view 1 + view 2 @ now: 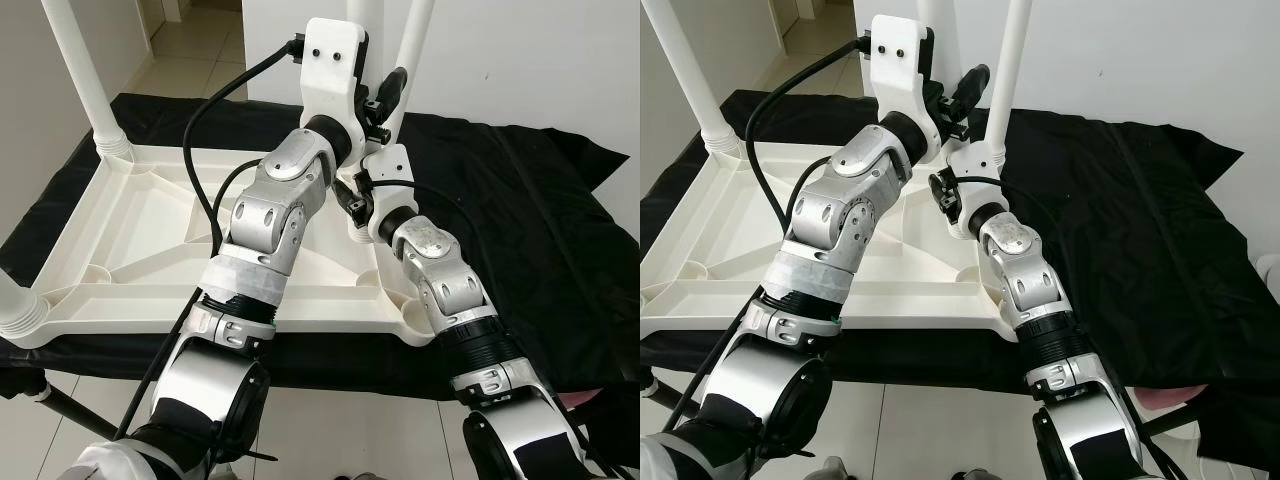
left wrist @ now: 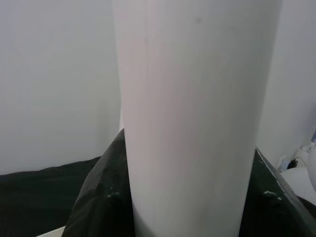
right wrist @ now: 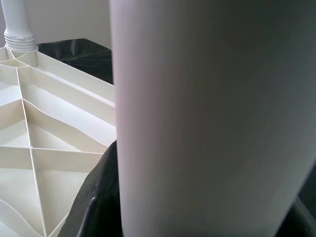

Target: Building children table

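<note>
The white plastic table top (image 1: 150, 260) lies upside down on a black cloth, ribs facing up. White legs stand in its back-left corner (image 1: 85, 70) and front-left corner (image 1: 12, 300). Two more white legs rise at the back right. My left gripper (image 2: 187, 202) is shut on one white leg (image 1: 365, 15), with a dark finger (image 2: 98, 197) on each side of the tube; its white wrist mount (image 1: 335, 60) hides the grasp from the head views. My right gripper (image 1: 350, 184) is shut on the same leg (image 1: 415, 45), lower down, just above the table's back-right corner.
The black cloth (image 1: 540, 220) covers a low platform and spreads far to the right of the table. A white wall stands close behind. Tiled floor (image 1: 330, 430) runs along the near edge. A black cable (image 1: 215, 100) loops over the table from my left wrist.
</note>
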You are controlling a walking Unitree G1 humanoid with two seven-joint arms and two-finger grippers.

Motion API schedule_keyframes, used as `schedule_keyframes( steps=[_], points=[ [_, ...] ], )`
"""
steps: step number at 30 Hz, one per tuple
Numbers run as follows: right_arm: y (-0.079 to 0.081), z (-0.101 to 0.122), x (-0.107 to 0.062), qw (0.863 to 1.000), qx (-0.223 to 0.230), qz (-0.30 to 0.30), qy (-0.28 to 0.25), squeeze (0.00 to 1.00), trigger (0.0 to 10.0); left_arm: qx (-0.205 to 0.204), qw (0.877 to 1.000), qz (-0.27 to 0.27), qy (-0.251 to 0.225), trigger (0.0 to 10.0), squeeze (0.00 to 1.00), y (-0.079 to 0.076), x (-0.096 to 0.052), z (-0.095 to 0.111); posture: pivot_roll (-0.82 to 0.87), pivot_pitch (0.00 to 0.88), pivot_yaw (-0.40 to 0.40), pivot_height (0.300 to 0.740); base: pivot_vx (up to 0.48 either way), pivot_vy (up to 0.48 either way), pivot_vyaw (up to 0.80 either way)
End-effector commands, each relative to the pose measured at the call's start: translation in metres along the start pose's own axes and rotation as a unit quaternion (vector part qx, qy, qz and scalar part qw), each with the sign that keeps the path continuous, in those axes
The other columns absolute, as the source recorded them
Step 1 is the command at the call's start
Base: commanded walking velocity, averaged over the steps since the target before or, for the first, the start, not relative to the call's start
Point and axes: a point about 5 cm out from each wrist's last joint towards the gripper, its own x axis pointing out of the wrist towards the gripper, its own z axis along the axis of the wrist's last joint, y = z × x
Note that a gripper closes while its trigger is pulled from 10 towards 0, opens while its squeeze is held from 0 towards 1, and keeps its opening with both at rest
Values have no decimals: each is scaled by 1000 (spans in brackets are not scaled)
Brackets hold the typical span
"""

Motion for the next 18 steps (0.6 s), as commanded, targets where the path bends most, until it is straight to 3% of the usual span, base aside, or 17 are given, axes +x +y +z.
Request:
schedule_keyframes(
  steps=[1,4,5,15,16,18],
  points=[
    [3,-2,2,1000,2,2,8,0,2667,2,1000,-12,-13,10000,0,-7,1,7,26,5,-56,740,0,0,0],
    [2,-3,2,1000,-1,-3,11,0,2667,4,1000,-13,-13,10000,0,-8,1,7,26,5,-56,740,0,0,0],
    [1,-4,3,1000,0,-8,14,0,10000,5,1000,-14,-14,10000,0,-9,1,7,25,4,-56,740,0,0,0],
    [1,-4,4,1000,-4,-12,15,0,10000,10,1000,-20,-18,10000,0,-13,1,9,26,5,-56,740,0,0,0],
    [1,-4,4,1000,-5,-14,15,0,10000,1,1000,-25,-18,10000,1000,-14,0,8,26,5,-55,740,0,0,0],
    [1,-3,4,1000,-2,-16,15,0,10000,-5,999,-32,-18,10000,1000,-15,-1,8,26,5,-55,740,0,0,0]
  ],
)
